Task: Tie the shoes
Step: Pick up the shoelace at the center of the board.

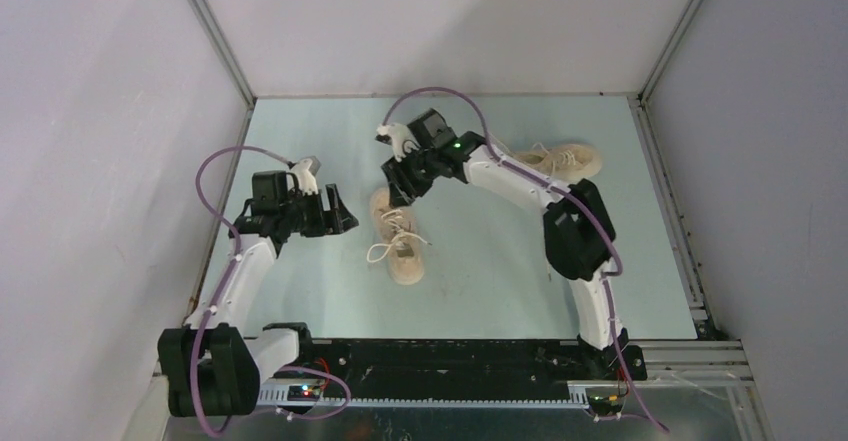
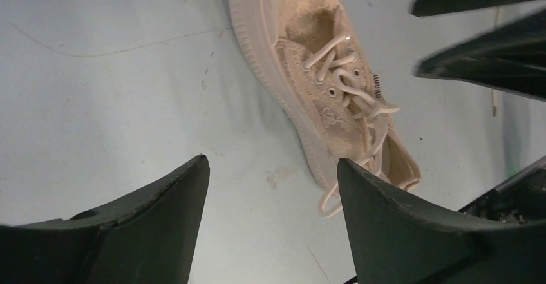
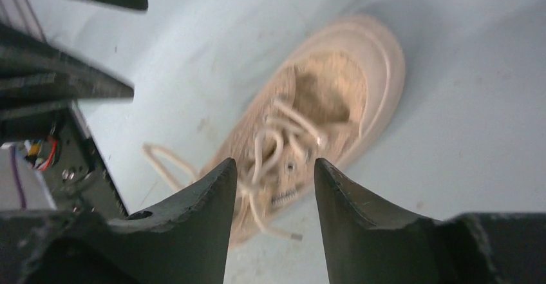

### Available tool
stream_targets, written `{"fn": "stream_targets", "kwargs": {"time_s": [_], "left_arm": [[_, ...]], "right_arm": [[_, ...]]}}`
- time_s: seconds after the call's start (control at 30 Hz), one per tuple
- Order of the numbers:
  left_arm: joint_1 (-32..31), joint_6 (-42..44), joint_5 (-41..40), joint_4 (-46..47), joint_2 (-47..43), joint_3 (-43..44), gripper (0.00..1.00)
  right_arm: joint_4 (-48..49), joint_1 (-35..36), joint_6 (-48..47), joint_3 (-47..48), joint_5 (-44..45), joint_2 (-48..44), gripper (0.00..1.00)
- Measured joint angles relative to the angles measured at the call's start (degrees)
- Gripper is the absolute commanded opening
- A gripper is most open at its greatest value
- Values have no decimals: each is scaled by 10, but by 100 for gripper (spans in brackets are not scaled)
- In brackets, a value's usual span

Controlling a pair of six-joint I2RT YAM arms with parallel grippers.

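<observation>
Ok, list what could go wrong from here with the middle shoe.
1. The off-white laces on the cream-beige fabric sneaker lie tangled over its tongue; the open right claw above may pinch several strands or the fabric.
2. The open left claw sits close beside; both closing in could collide.

The left arm [image 1: 236, 279] and right arm [image 1: 520, 179] share white links and bulky black joint housings [image 1: 577, 229]. A mauve cable [image 1: 213, 169] loops back from the left tool [image 1: 343, 216]. Another runs behind the right tool [image 1: 397, 189], where a green light [image 1: 457, 145] glows. The fingers [image 2: 151, 226] are matte black tapering wedges with scuffed edges.
</observation>
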Motion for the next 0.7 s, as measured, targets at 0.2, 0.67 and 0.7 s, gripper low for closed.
{"fn": "stream_targets", "kwargs": {"time_s": [0.2, 0.67, 0.7], "left_arm": [[0, -16, 22, 29, -30, -23, 77], [-6, -27, 55, 50, -45, -42, 83], [-11, -20, 58, 49, -45, -42, 84]], "right_arm": [[-16, 42, 0, 70, 48, 69, 49], [-61, 81, 2, 75, 117, 101, 12], [-61, 82, 1, 75, 119, 101, 12]]}}
